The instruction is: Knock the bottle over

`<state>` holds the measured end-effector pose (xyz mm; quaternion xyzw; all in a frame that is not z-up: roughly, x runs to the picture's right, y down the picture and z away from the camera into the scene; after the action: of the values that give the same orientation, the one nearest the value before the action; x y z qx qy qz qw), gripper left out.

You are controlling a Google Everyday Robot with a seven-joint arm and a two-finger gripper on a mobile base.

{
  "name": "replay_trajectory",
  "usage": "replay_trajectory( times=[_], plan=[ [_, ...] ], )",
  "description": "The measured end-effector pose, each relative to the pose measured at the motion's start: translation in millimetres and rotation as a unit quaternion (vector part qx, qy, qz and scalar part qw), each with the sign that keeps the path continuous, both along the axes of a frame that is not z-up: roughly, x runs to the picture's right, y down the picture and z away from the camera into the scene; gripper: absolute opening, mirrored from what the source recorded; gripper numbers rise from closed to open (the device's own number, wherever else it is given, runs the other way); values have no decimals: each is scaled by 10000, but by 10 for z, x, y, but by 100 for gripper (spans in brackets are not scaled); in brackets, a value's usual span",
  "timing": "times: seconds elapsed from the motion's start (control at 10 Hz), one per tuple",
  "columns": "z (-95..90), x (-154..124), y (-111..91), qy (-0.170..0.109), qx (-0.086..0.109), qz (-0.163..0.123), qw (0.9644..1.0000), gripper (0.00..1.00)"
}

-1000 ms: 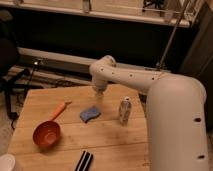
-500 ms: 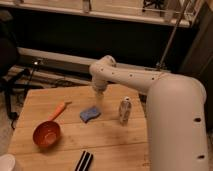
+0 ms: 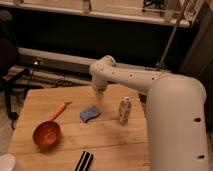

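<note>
Bottle (image 3: 125, 110) upright on table (image 3: 110, 145), sponge (image 3: 90, 114) just L of it. Gripper (image 3: 98, 92) behind sponge; scoop (image 3: 46, 134) far L, block (image 3: 84, 161) nr front edge.

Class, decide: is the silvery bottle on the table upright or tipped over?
Upright: the bottle stands on its base, cap uppermost, beside the blue sponge. The gripper hangs behind the sponge, not touching the bottle.

We see the bottle (image 3: 125, 110), slim and silvery-grey with a narrower pale cap, standing upright. It is near the gripper (image 3: 98, 93) but apart from it, lower and to its right in the camera view.
</note>
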<state>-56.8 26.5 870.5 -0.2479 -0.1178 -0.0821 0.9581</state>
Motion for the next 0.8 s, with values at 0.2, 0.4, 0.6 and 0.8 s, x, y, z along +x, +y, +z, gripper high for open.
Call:
replay_trajectory(
  times=[0.2, 0.4, 0.6, 0.8],
  plan=[
    [-1, -1, 5, 2, -8, -15, 10000, 80],
    [43, 148, -74, 225, 106, -94, 9996, 80],
    [75, 632, -332, 743, 437, 8, 9963, 80],
    [13, 1179, -563, 1250, 860, 248, 9881, 79]
  ],
)
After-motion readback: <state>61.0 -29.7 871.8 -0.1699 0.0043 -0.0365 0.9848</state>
